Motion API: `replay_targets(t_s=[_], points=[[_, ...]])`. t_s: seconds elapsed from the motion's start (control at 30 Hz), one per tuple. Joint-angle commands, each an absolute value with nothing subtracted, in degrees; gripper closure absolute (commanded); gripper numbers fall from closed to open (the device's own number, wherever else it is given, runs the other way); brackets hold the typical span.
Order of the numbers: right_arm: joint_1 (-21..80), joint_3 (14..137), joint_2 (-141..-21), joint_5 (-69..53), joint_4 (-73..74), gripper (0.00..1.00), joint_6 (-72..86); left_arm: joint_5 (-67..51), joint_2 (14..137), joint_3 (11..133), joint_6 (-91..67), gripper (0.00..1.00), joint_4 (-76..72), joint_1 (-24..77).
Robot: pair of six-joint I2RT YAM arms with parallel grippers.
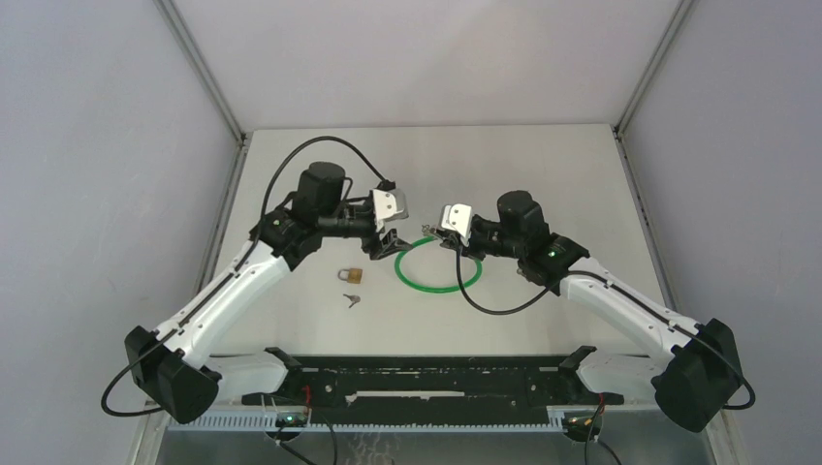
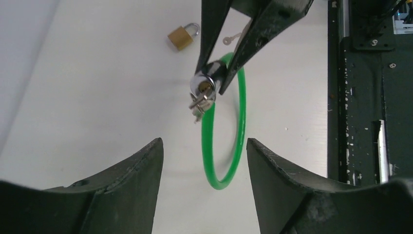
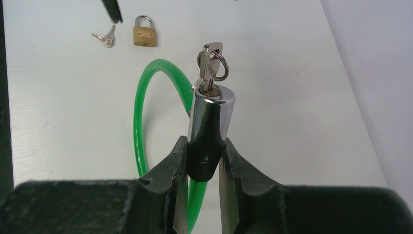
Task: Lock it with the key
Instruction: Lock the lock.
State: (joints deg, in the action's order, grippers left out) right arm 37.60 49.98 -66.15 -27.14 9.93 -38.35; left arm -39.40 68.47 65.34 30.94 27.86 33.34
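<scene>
Sticking out of the lock barrel (image 3: 210, 117) is the key (image 3: 213, 61). The right gripper (image 3: 203, 163) pinches the barrel's black end, I'd guess to steady it for turning. The left gripper (image 2: 203, 161) faces the key, jaws spread, holding nothing. The green cable (image 3: 140, 126) loops below, with a brass padlock (image 3: 144, 35) well off to the side.

No writing can be read on the cable lock (image 3: 212, 114), padlock (image 3: 145, 37) or loose keys (image 3: 105, 38)

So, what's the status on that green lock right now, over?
Left jaws open, empty. Right jaws clamped on lock barrel, key seated in it, green cable attached. Brass padlock and spare keys lie aside; nothing blocking.
</scene>
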Motion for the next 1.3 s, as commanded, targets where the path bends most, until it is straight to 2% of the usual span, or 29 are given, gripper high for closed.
replay_targets(t_s=[0.0, 0.5, 0.87, 1.1, 1.27], points=[[38.28, 49.31, -67.15, -27.3, 11.85, 1.0, -39.49, -43.05, 69.42, 72.27, 37.9, 0.34, 29.19, 33.18], [38.34, 49.34, -67.32, -27.41, 12.41, 1.0, -39.73, -51.41, 79.72, 79.69, 33.09, 0.55, 29.1, 33.13], [38.32, 49.32, -67.41, -27.12, 12.51, 1.0, -39.91, -51.06, 80.33, 78.0, 29.79, 0.8, 28.63, 33.13], [38.32, 49.35, -67.41, -26.75, 12.1, 1.0, -39.27, -46.69, 79.98, 75.97, 16.05, 0.95, 25.07, 33.14], [38.33, 49.32, -67.56, -26.14, 11.83, 1.0, -39.13, -41.41, 80.43, 75.94, 2.01, 0.98, 24.16, 33.13]])
